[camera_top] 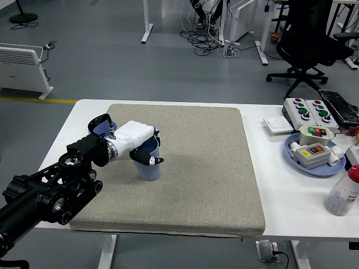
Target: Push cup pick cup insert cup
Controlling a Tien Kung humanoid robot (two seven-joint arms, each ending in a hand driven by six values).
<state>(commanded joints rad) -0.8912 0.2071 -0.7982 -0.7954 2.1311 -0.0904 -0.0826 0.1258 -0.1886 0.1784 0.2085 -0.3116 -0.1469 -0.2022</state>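
Note:
A light blue cup (150,165) stands upright on the grey mat (196,168), left of its middle. My left hand (147,147), white with black fingertips, is closed around the cup's rim and upper wall, thumb on the near side. Behind the wrist a second blue cup (102,129) shows only as a rim and part of its inside; the arm hides the rest. My right arm is out of view.
At the table's right side lie a blue plate (314,167) with a grey switch box, a white button box (305,109), a white card (278,124) and a clear bottle with a red cap (343,191). A black office chair stands beyond the table.

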